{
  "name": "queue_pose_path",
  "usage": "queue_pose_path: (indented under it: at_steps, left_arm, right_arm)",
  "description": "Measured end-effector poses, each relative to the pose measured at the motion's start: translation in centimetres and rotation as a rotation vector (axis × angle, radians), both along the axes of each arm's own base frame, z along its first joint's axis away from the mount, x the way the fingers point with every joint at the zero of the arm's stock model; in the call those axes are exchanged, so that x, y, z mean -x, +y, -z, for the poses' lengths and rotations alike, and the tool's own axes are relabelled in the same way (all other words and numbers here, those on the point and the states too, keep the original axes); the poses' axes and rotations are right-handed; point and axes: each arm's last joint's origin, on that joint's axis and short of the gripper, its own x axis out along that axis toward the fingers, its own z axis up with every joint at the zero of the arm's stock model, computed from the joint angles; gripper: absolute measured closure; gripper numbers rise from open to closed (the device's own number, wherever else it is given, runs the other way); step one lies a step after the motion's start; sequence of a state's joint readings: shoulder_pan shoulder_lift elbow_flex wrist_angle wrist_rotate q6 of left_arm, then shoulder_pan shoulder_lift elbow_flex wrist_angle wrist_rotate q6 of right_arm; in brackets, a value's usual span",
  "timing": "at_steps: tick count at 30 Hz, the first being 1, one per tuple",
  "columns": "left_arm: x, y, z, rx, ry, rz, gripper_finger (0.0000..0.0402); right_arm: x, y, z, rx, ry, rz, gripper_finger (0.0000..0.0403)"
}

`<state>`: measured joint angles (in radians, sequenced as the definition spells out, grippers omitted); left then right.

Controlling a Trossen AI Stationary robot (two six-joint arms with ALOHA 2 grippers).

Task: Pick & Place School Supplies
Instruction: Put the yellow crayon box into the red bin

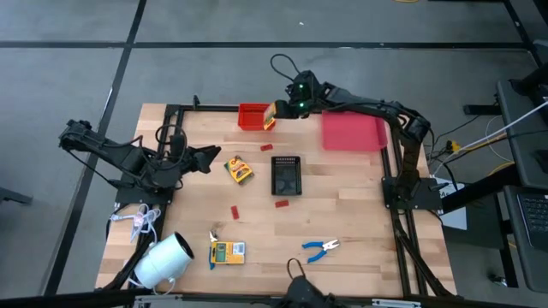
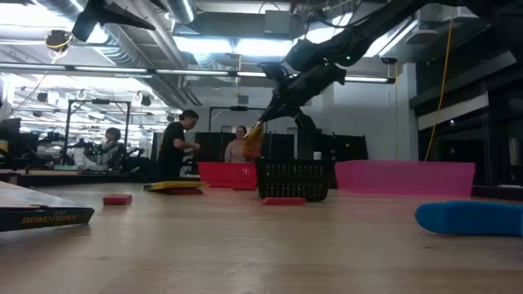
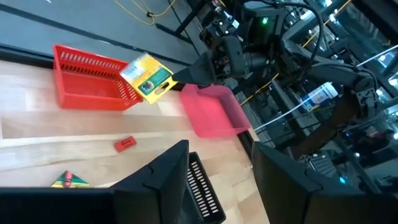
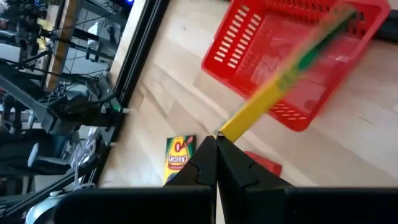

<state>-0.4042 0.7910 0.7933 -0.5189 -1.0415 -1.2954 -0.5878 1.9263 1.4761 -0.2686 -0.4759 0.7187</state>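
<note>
While the right gripper (image 1: 278, 111) hangs beside the red basket (image 1: 252, 116) at the table's far edge, its jaws are clamped on one corner of a yellow-and-green box (image 3: 147, 77), which is tilted in the air above the basket's rim.

Count, high view:
- Boxes: three. One held; a second box (image 1: 239, 170) lies flat and askew near the table's middle, just left of the black basket (image 1: 286, 174); a third box (image 1: 228, 252) lies flat near the front edge, beside the white roll (image 1: 163, 261).
- Flat red pieces: three visible. One piece (image 1: 266, 147) near the red basket, another piece (image 1: 282, 203) just in front of the black basket, a third piece (image 1: 233, 211) toward the front.
- Blue-handled pliers (image 1: 319, 249): one pair seen, near the front on the right.
- Baskets and trays: red basket, black basket, pink tray (image 1: 352, 132) at the far right.

Left gripper (image 1: 216, 156) is held high at the table's left side, jaws apart, holding nothing. White cord bundle (image 1: 141, 222) lies at the left edge.
</note>
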Motion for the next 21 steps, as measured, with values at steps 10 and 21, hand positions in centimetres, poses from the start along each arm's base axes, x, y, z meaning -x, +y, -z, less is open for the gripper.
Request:
queue_pose_path:
  at_steps: [10, 21]
  left_arm:
    - [0.0, 0.0, 0.0, 0.009, -0.004, 0.003, 0.0232]
    - [0.0, 0.0, 0.0, 0.023, -0.015, 0.000, 0.0233]
  right_arm:
    - [1.6, -1.5, 0.4, -0.017, 0.019, -0.064, 0.0403]
    - [1.7, -1.6, 1.2, 0.000, 0.044, -0.101, 0.0403]
